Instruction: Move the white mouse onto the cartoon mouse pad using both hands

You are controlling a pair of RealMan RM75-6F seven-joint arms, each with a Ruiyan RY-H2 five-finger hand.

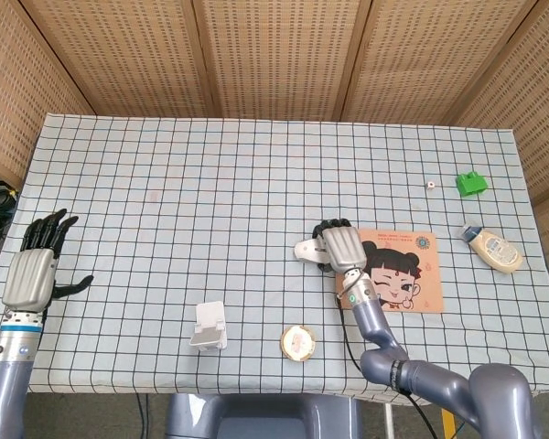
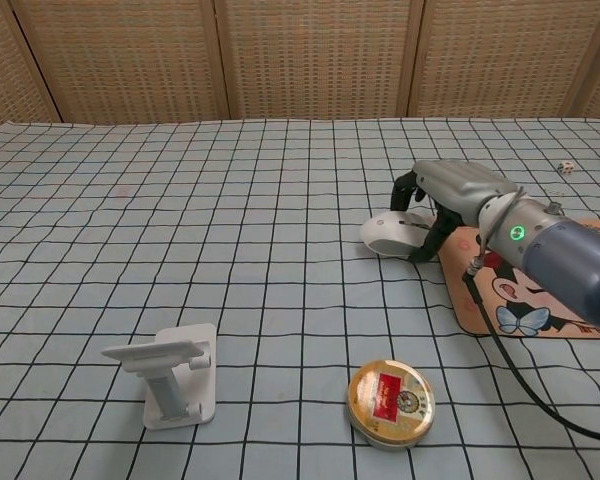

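Beside flat pad (image 2: 540, 300): fingers (image 2: 420, 215) gripping smooth mouse (image 2: 390, 235).

My head camera looks steeply down over the whole bench (image 1: 256, 165) from high up. My chest camera sits low and near, facing forward across it (both share the mouse pad (image 2: 540, 310) area).

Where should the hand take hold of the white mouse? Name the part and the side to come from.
Grip the white mouse across its rounded hump, coming from above on the pad side. It lies flat and low on the cloth just left of the cartoon mouse pad, so only the sides offer purchase. The right hand is already over it, fingers straddling the body.
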